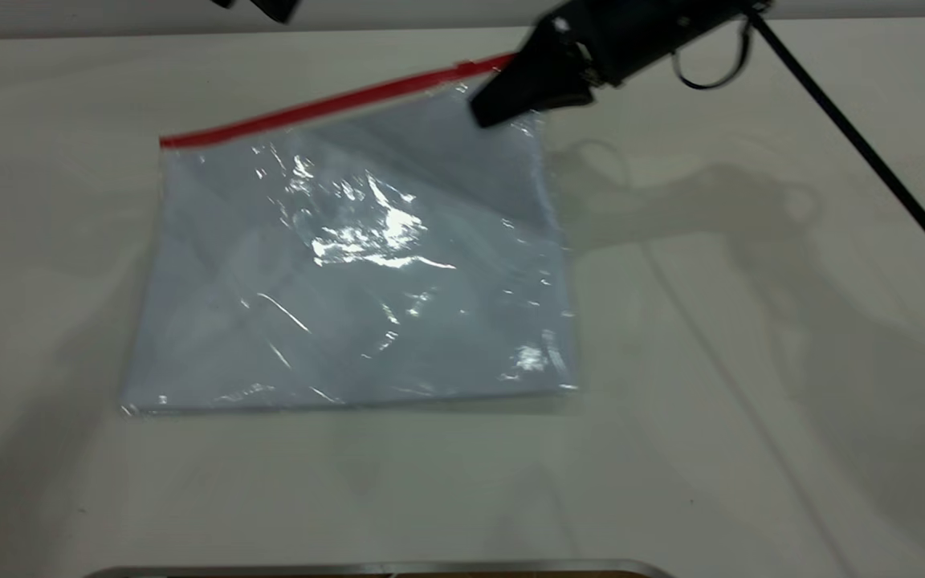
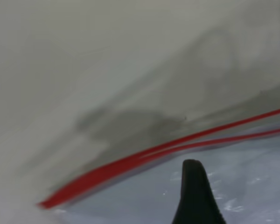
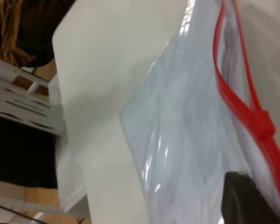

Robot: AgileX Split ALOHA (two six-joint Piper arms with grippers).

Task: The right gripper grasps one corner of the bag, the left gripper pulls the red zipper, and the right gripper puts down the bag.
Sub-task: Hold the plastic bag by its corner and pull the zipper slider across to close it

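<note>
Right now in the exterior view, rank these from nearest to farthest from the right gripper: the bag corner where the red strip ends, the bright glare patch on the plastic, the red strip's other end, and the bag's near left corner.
1. Red-strip corner of the clear plastic bag, right at the right gripper.
2. Glare patch, mid-bag.
3. Red zipper strip's far end, left.
4. Near left corner, toward the camera.

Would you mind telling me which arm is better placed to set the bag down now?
The right: its pincer is at the bag's red-edged corner, while the left pincer sits away at the table's far edge.
</note>
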